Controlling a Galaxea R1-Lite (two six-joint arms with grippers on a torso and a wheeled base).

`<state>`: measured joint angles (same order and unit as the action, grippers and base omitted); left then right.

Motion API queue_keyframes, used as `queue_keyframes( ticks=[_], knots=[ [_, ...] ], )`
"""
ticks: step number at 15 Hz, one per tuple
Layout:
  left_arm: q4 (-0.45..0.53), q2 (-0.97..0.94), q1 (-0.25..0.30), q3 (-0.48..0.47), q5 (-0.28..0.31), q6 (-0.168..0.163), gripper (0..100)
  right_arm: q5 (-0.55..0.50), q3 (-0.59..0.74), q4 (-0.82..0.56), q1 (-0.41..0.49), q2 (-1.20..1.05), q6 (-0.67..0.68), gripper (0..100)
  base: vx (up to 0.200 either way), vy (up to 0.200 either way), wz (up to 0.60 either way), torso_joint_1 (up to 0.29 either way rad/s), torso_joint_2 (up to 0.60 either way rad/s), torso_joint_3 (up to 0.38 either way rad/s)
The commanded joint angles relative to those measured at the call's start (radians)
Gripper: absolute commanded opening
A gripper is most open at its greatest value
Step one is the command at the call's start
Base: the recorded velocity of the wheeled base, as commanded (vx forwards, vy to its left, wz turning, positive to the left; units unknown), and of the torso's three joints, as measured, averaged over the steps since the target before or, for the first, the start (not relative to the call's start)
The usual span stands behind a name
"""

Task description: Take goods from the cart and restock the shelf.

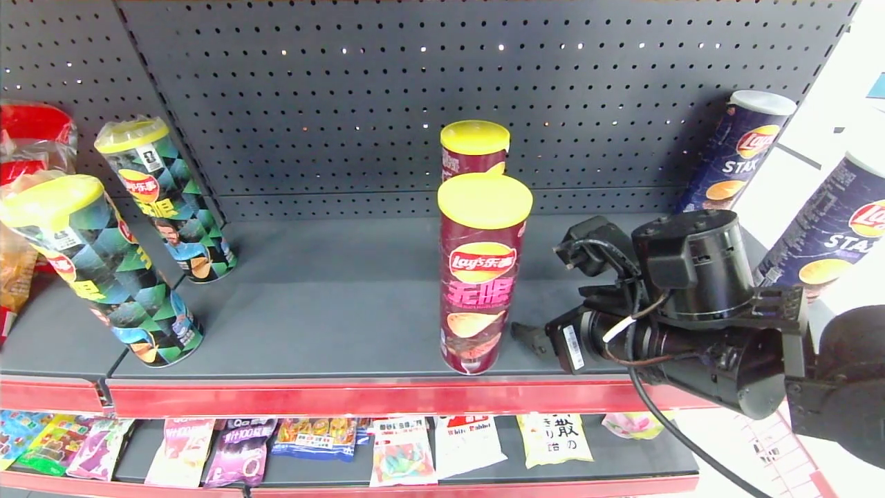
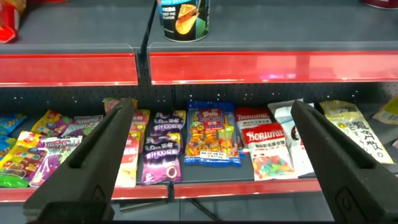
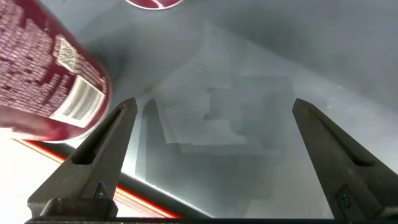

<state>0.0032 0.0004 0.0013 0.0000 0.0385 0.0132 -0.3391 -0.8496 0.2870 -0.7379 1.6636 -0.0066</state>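
Okay, head view: front maroon can stands upright at the front lip of the upper shelf, with the second maroon can right behind it. Right fingers sit just beside the front can, not on it. Green cans are to the left and blue cans at the right end. There is a wide bare stretch of shelf between green and maroon. Snack bags lie on the lower shelf.

Left wrist view: left fingers are spread wide with nothing between them. They hang in front of the lower shelf, facing the snack bags. A green can base is up on the upper shelf.

Right wrist view: right fingers are released and empty over the grey shelf deck. The front maroon can is off to one side of them, not in the gap, and the second can's base is farther in.

Progress, my read: the front maroon can counts as delivered and let go, so that row holds two. Both sets of fingers are empty, so the next item must come from the cart. The bare deck suggests more to fill. Can't tell how much stock is left.
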Motion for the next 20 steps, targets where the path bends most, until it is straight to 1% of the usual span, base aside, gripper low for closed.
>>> queue_keyframes(
  ticks=[1,8,20],
  knots=[
    [0.0,0.0,0.0,0.0,0.0,0.001,100,0.0,-0.014,0.0,-0.011,0.013,0.0,100,0.0,0.0,0.0,0.0,0.0,0.0],
    [0.0,0.0,0.0,0.0,0.0,0.001,100,0.0,-0.025,0.0,-0.046,0.028,0.0,100,0.0,0.0,0.0,0.0,0.0,0.0],
    [0.0,0.0,0.0,0.0,0.0,0.001,100,0.0,-0.059,0.0,-0.055,0.053,0.0,100,0.0,0.0,0.0,0.0,0.0,0.0]
  ],
)
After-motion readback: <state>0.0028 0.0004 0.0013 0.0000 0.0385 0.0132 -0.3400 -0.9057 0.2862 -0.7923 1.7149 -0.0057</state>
